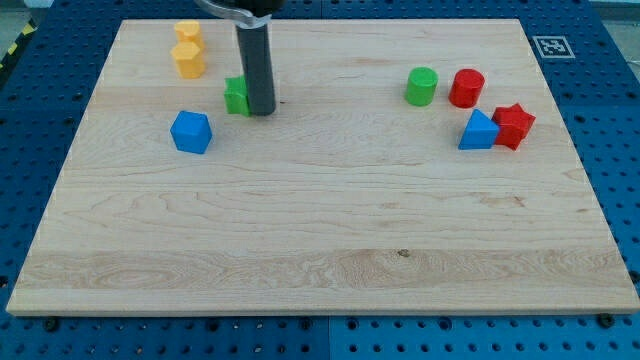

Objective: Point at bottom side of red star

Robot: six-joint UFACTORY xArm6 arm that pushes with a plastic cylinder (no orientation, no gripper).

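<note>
The red star (pixel 514 125) lies at the view's right on the wooden board, touching a blue triangular block (pixel 479 132) on its left. My tip (pixel 260 110) rests on the board at the upper left, far from the star. It stands right beside a green block (pixel 236 96), which it partly hides.
A green cylinder (pixel 422 86) and a red cylinder (pixel 466 88) stand above the star. A blue cube (pixel 191 132) lies below-left of my tip. Two yellow blocks (pixel 188 48) sit near the top left. The board (pixel 320 230) rests on a blue perforated table.
</note>
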